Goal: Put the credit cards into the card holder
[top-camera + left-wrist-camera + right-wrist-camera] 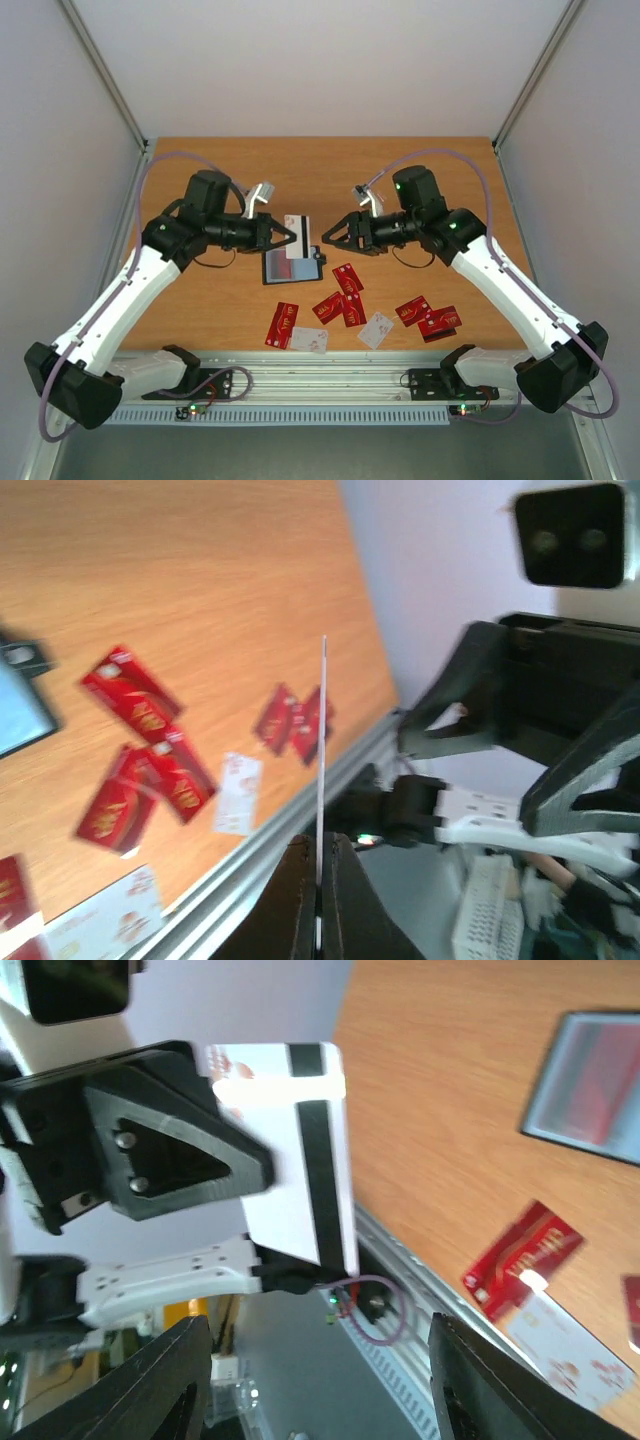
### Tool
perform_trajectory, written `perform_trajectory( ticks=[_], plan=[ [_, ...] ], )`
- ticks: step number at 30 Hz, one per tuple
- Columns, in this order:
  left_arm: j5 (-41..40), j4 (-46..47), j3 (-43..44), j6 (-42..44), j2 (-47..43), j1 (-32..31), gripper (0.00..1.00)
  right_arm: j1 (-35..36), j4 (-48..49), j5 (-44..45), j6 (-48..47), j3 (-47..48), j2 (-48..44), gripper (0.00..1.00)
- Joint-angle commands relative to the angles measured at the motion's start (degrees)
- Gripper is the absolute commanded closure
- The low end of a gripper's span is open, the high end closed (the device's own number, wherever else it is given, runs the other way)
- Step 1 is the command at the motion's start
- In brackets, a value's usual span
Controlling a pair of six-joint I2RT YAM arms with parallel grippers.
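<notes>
A white credit card (pixel 295 222) with a black stripe is held broad face up above the table, with my left gripper (pixel 288 237) shut on it. In the left wrist view that card (pixel 323 730) shows edge-on, pinched between the fingers (pixel 300 905). My right gripper (pixel 323 240) faces it, open and apart from the card (pixel 285 1180), its fingers (pixel 165 1385) spread wide. The black card holder (pixel 290 266) lies open just below both grippers, with a red card showing in it. More credit cards, red (pixel 282 324) and white (pixel 376 329), lie scattered nearer the front edge.
The metal rail (pixel 330 378) with both arm bases runs along the table's near edge. Two red cards (pixel 428 316) lie under the right arm. White walls and frame posts close in the table at the back and sides.
</notes>
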Motion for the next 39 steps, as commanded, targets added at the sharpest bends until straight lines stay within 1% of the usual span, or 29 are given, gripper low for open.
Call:
perform_trajectory(
  ticks=[1,5,8,13,17,22,28,34,39],
  plan=[
    [-10.44,-2.35,-6.48,1.70,-2.26,1.46,1.00,-0.33,-3.61,9.36,2.01,-4.42,-0.86,0.40],
    [-12.66,5.04,-13.05,0.99,-1.30,2.79,1.00,-0.27,-0.09,11.64,3.47,-7.77,2.29,0.41],
    [-13.06,10.47,-16.24,2.66,1.17,4.67,1.00,-0.26,2.58,13.43,2.80,-8.90,5.31,0.41],
    [-8.60,21.14,-20.26,6.67,8.26,10.03,1.00,-0.35,7.47,14.29,2.23,-8.79,13.25,0.42],
    [-3.16,25.03,-19.32,9.20,17.48,11.84,1.00,-0.36,10.56,13.60,2.98,-7.14,18.87,0.43],
    [-2.44,26.17,-17.25,12.10,23.29,12.28,1.00,-0.61,14.56,13.10,5.01,-6.83,23.23,0.44],
    [-0.71,29.10,-16.65,12.52,28.87,12.32,1.00,-1.20,18.16,12.55,5.84,-7.34,27.66,0.45],
    [-2.50,28.67,-15.86,12.88,30.78,12.33,1.00,-2.49,19.49,13.52,6.82,-7.02,30.33,0.46],
    [-4.56,28.88,-16.93,12.97,30.20,12.36,1.00,-2.92,20.35,13.62,7.60,-7.17,31.85,0.47]
  ],
)
